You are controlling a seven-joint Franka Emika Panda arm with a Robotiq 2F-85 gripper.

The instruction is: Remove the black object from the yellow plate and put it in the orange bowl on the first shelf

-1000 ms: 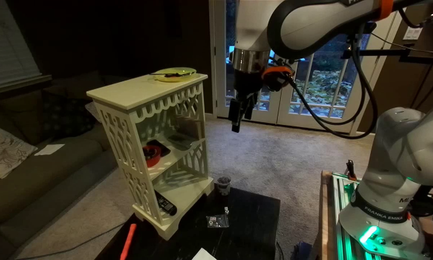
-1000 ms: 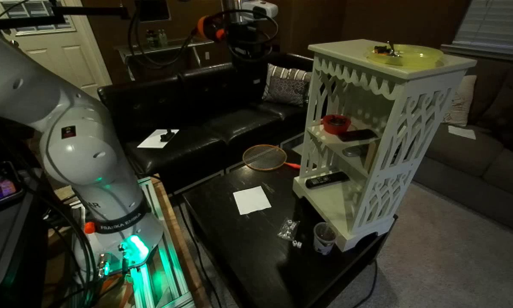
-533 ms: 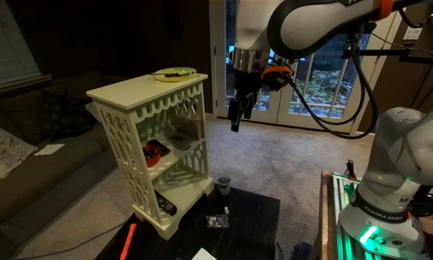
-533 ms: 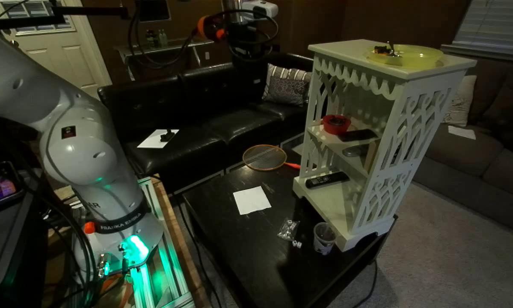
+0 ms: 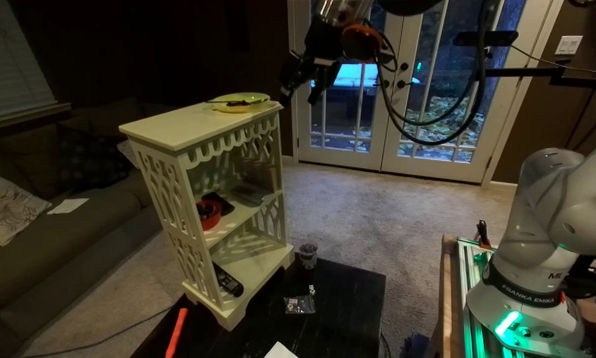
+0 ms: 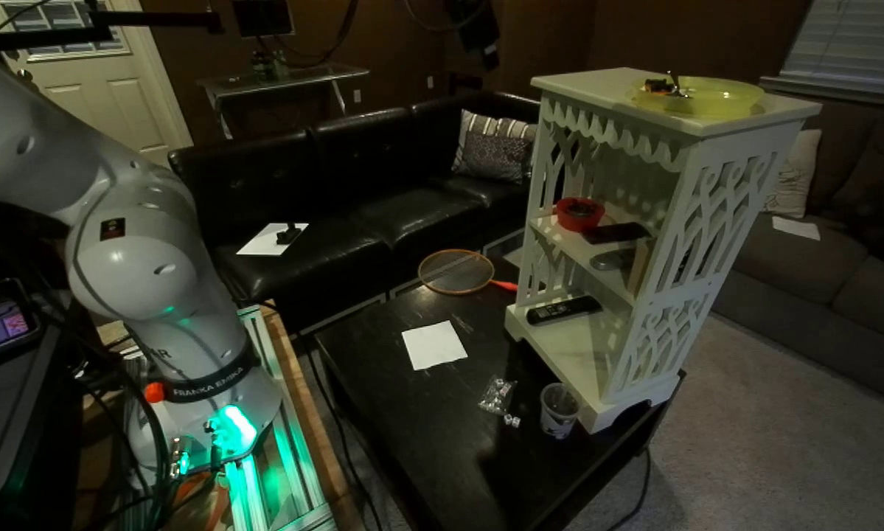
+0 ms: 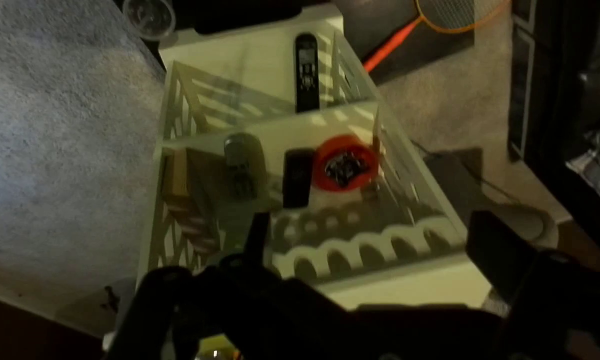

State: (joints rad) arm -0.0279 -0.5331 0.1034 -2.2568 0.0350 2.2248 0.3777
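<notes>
In an exterior view, I see the gripper (image 5: 298, 100) tilted in the air near the right end of the cream shelf unit (image 5: 183, 125), its fingers parted and holding nothing. The yellow plate (image 5: 261, 98) sits on the unit's top, at the far right; how the gripper lines up with it in depth, I can't tell.

In an exterior view, the black object (image 6: 658, 85) lies at the plate's left side, and the orange bowl (image 6: 580, 219) sits lower, toward the left of the first shelf (image 6: 576, 242).

In the wrist view, the fingers stand wide apart. The bowl holds dark bits (image 7: 346, 169), with a phone-like slab (image 7: 297, 178) just beside it.

I'd call this the approach, nothing picked up yet. Next, I judge, the gripper should come over the plate, aim down and pinch the object without dragging the plate.
</notes>
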